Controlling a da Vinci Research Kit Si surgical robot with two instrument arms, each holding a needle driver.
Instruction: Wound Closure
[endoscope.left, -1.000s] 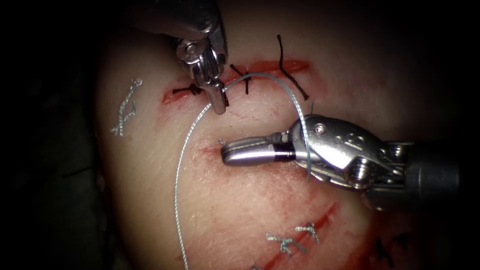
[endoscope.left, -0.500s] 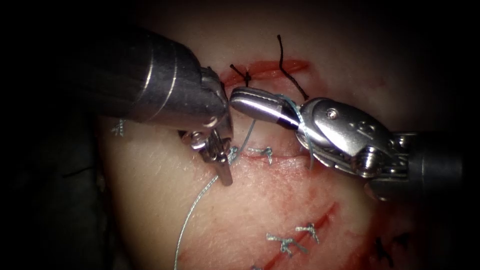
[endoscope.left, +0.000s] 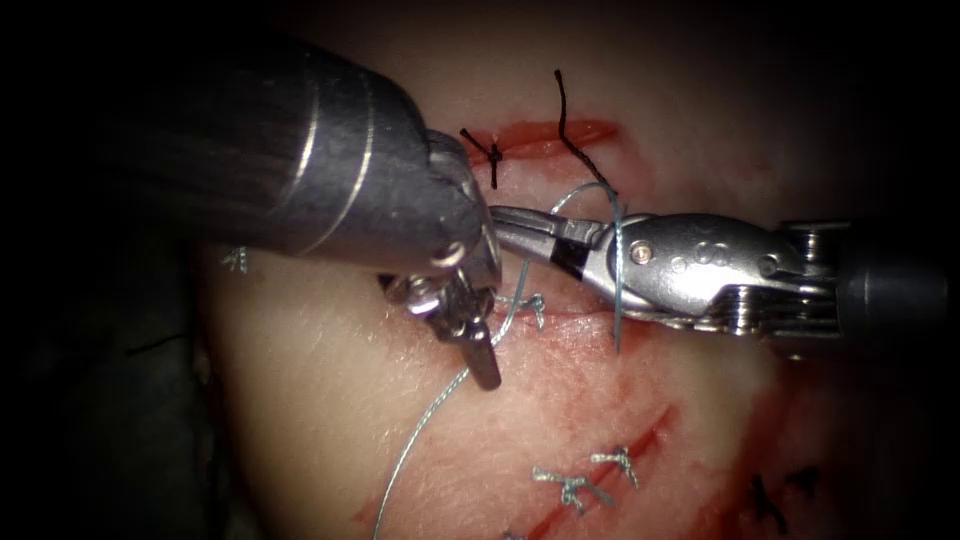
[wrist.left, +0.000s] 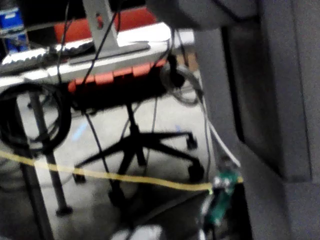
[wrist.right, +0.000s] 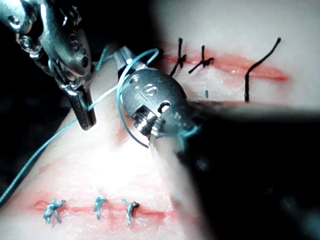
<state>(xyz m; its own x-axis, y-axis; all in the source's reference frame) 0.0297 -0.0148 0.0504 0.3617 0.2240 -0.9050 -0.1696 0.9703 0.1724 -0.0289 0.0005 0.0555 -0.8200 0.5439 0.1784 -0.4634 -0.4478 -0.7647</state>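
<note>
Left tool (endoscope.left: 487, 370) clamped on thread (endoscope.left: 420, 440), now lower at centre; right tool (endoscope.left: 510, 222) — thread-wrapped — rolled edge-on, jaws together, empty; needle unseen.

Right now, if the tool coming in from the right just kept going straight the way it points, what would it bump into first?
Most likely the left tool. The right tool points left, its tip almost at the left tool's wrist and shaft. Thread is looped round the right tool. Depth is unclear, so it might pass just behind.

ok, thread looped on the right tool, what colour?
Pale blue-teal. The thread shows it best in the right wrist view, draped over the right tool.
</note>
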